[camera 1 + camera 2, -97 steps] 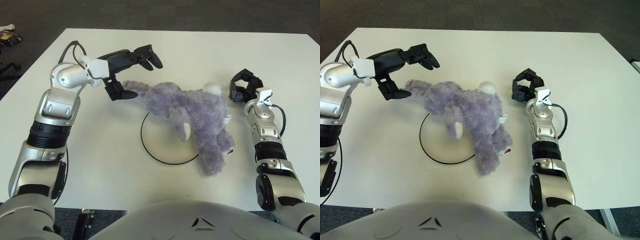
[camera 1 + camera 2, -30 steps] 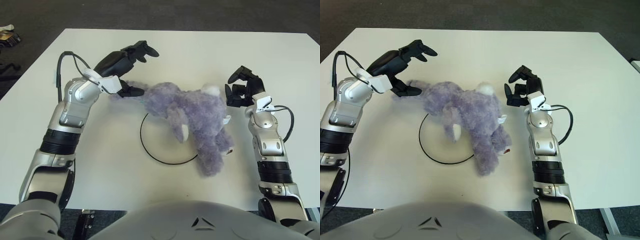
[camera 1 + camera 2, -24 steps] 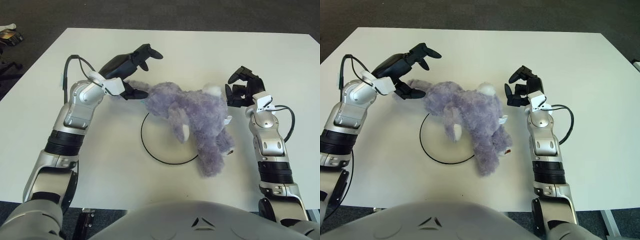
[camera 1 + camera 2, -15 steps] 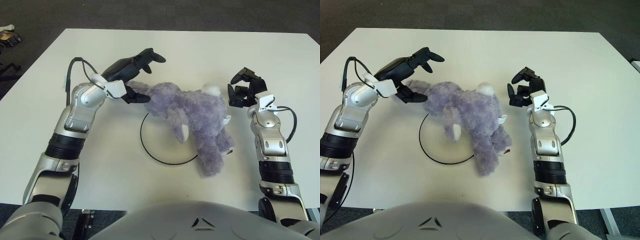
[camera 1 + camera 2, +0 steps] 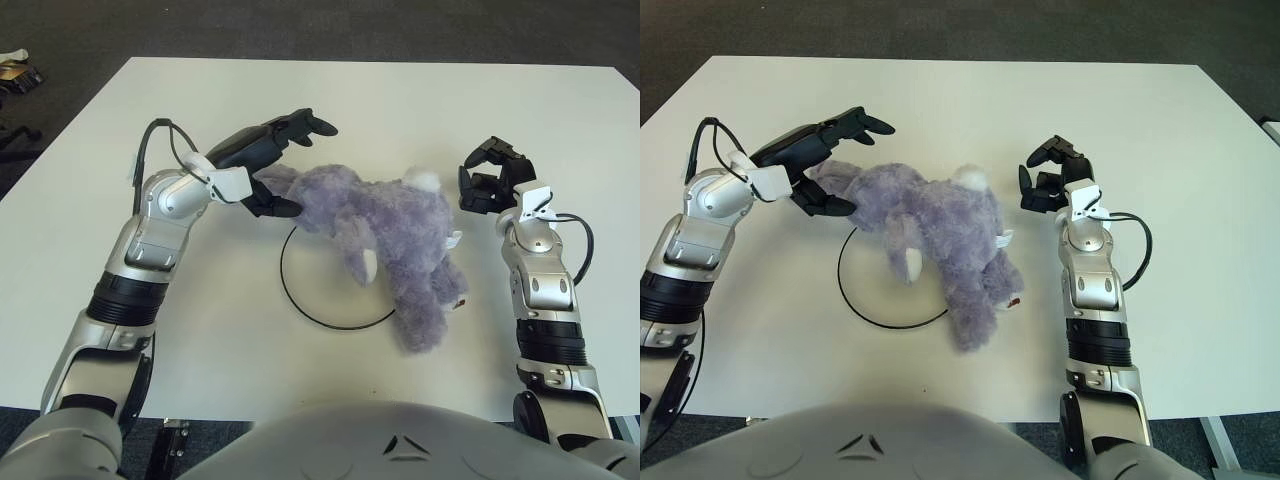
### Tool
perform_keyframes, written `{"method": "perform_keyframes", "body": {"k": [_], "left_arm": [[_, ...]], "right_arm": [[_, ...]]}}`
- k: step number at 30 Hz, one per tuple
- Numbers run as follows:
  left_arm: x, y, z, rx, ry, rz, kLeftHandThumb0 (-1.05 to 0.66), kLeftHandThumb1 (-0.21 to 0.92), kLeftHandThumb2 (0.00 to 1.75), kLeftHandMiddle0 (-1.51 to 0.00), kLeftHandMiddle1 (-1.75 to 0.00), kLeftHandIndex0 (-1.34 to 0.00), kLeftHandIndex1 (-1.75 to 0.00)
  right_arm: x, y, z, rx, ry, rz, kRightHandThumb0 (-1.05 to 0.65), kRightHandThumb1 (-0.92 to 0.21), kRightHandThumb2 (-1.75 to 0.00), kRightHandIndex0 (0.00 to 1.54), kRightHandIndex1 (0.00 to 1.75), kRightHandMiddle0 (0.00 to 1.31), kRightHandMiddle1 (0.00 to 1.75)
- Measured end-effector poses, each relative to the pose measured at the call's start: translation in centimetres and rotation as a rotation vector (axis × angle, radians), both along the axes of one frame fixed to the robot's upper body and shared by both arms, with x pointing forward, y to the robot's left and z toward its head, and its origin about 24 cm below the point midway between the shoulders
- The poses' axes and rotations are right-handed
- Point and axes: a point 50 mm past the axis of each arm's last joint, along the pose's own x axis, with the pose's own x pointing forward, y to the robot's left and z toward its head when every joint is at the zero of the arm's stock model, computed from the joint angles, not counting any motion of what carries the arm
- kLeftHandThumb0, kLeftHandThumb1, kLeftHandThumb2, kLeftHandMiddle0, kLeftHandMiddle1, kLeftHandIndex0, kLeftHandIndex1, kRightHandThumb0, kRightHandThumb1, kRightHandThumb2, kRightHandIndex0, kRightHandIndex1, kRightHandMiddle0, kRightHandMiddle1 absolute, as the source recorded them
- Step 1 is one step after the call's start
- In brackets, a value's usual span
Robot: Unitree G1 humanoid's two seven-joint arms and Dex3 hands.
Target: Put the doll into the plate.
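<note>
My left hand (image 5: 268, 165) has crept closer to the doll (image 5: 385, 235), fingers (image 5: 305, 124) spread around its left tip without gripping. The doll hasn't moved, lying partly over the plate (image 5: 335, 280) on the table (image 5: 400, 100). My right hand (image 5: 492, 180) stays just right of it, fingers curled, empty.

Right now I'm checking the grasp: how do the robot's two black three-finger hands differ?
The left hand has its fingers spread around the end of the fluffy purple doll; the right hand is curled, holding nothing. The left touches the doll; the right shows just beside it. Both hover above the white table.
</note>
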Motion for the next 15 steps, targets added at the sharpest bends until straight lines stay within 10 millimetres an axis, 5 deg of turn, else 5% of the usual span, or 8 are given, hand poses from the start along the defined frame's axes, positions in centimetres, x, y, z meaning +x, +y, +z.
{"method": "perform_keyframes", "body": {"k": [8, 10, 15], "left_arm": [[-0.55, 0.02, 0.35, 0.012, 0.05, -0.038, -0.83, 0.34, 0.93, -0.28, -1.26, 0.0, -0.83], [-0.64, -0.01, 0.43, 0.008, 0.058, -0.05, -0.83, 0.35, 0.92, -0.45, -1.5, 0.0, -0.84], [-0.92, -0.08, 0.57, -0.011, 0.101, -0.106, -0.81, 0.35, 0.91, -0.76, -1.71, 0.0, -0.88]], "right_arm": [[-0.04, 0.12, 0.27, 0.005, -0.003, 0.002, -0.47, -0.34, -1.29, 1.21, 1.75, 0.59, 1.75], [-0.03, 0.13, 0.28, 0.006, -0.002, 0.002, -0.47, -0.34, -1.29, 1.21, 1.75, 0.59, 1.75], [0.01, 0.12, 0.23, 0.007, 0.008, 0.001, -0.47, -0.34, -1.29, 1.2, 1.75, 0.59, 1.75]]}}
